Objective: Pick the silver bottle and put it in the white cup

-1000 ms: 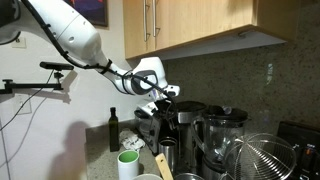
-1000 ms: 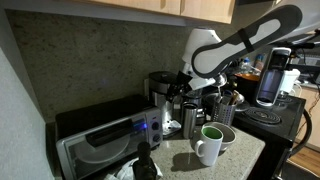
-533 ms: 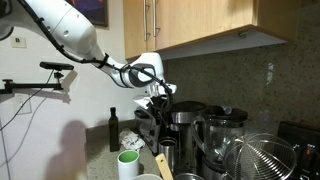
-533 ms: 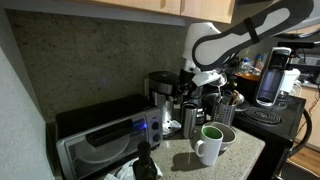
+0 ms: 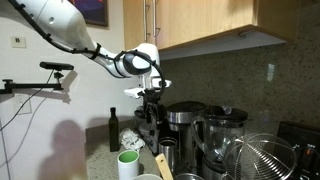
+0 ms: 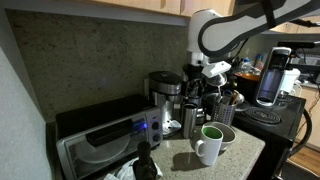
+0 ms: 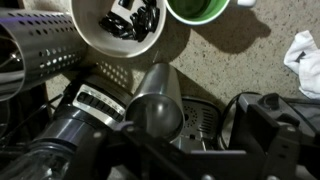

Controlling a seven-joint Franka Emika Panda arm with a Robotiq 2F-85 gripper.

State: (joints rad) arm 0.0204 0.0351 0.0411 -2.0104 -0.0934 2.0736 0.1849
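Over the tabletop (image 6: 248, 150), well up: claw (image 5: 150, 94), pointing down, holding nothing; fully open. Almost straight below it: bottle (image 7: 157, 98), upright on the tabletop, long axis vertical, dark top toward the wrist view. Just beside the bottle: cup (image 6: 209, 146), green inside facing up. Likely calls for a straight descent, claw straddling the bottle's top.

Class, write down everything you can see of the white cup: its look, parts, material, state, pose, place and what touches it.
The white cup is small and round. It is glossy white outside, like ceramic, and green inside, with a handle on its side. It stands upright on the speckled counter, and its inside looks empty in the wrist view. A white bowl sits close beside it; whether they touch is unclear. The gripper hangs well above, apart from it.
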